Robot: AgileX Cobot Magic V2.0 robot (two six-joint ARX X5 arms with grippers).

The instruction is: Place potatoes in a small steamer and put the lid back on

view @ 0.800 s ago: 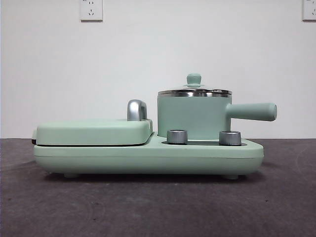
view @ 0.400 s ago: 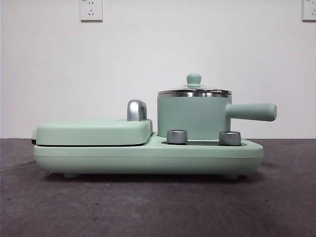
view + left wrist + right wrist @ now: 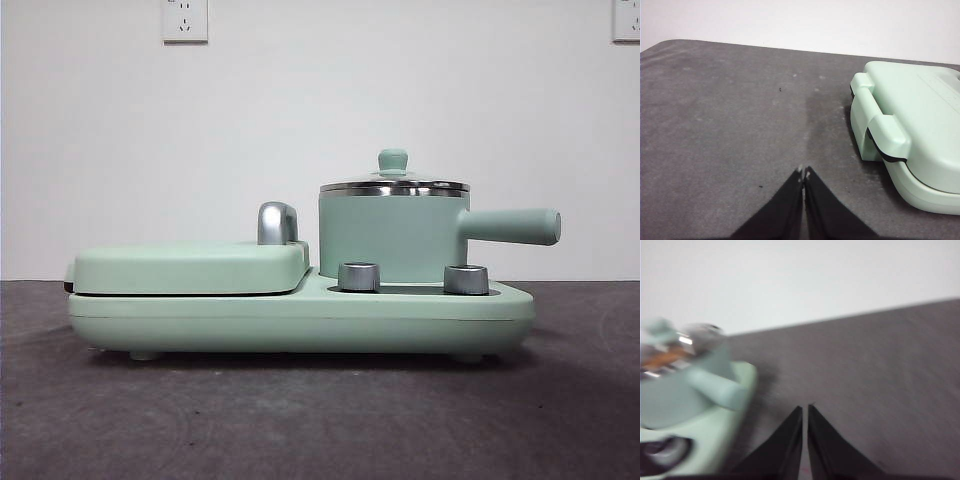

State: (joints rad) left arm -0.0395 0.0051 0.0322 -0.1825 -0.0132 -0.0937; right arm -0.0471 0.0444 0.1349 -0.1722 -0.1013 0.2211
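Note:
The small steamer [image 3: 392, 238], a mint-green pot with a steel rim and a straight side handle, stands on the right half of a mint-green cooker base [image 3: 300, 318]. The glass lid [image 3: 394, 183] with its green knob sits on the pot. In the blurred right wrist view an orange-brown reflection [image 3: 662, 358] shows on the steamer's steel rim. My right gripper [image 3: 805, 410] is shut and empty above the table beside the pot's handle. My left gripper [image 3: 803, 172] is shut and empty over the bare table beside the cooker's griddle end.
The flat mint-green griddle lid [image 3: 190, 266] with a chrome handle [image 3: 277, 222] covers the cooker's left half; it also shows in the left wrist view [image 3: 912, 130]. Two steel knobs [image 3: 359, 276] stand on the base's front. Grey table [image 3: 320, 420], white wall behind.
None in the front view; the right wrist picture is blurred, so that arm is moving.

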